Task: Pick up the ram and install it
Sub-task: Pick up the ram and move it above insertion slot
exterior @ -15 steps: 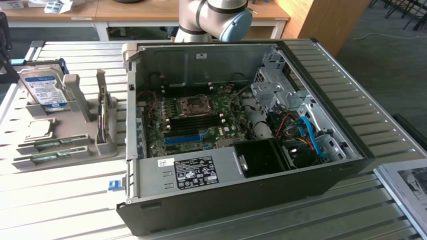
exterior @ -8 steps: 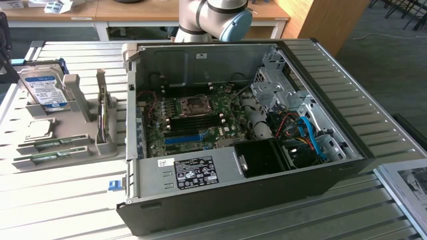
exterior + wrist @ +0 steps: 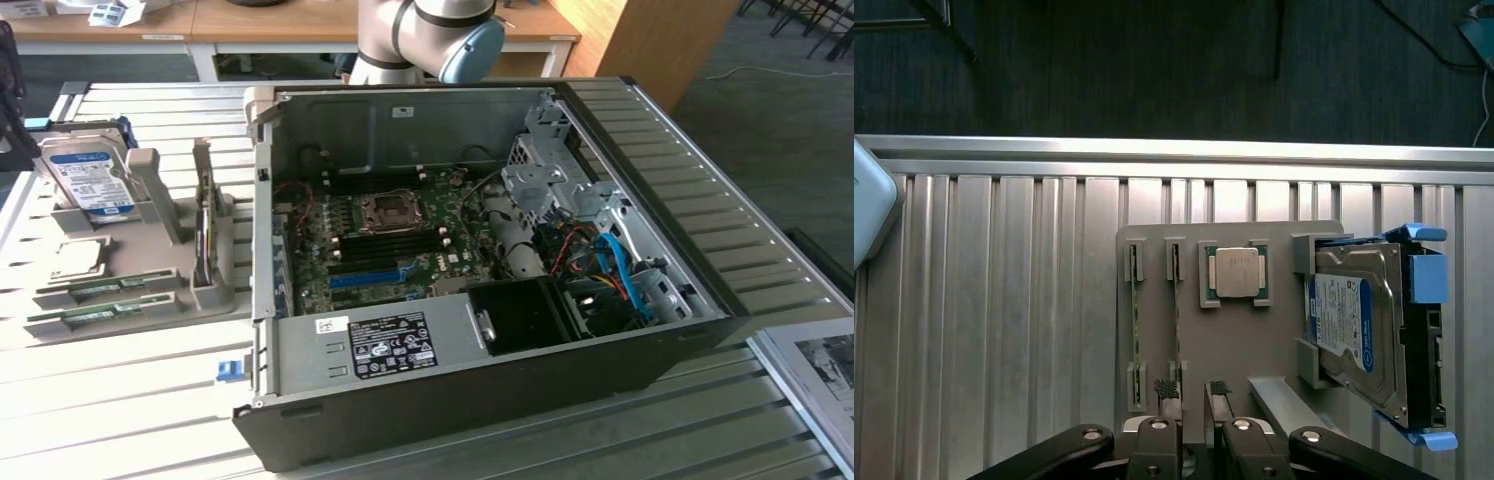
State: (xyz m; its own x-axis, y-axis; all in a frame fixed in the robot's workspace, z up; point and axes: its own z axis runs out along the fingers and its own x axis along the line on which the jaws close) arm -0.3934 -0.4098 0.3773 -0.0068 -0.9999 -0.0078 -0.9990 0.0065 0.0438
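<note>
Ribbed metal counter [image 3: 134, 400] with an open computer case [image 3: 467, 420] on it. A grey holder tray [image 3: 1254, 340] sits beside the case, toward the exterior view's left. Two ram [image 3: 1176, 310] sticks stand on edge in tray slots, just beside the CPU [image 3: 1236, 272], with the hard drive [image 3: 1364, 330] beyond. Jaws released, tips apart, nothing between them, hovering near one end of the stick closer to the CPU. Judgement: ram is light, stiff and thin, and likely to crack if bent. Grip across the flat faces near mid-length, clear of the contact edge.
</note>
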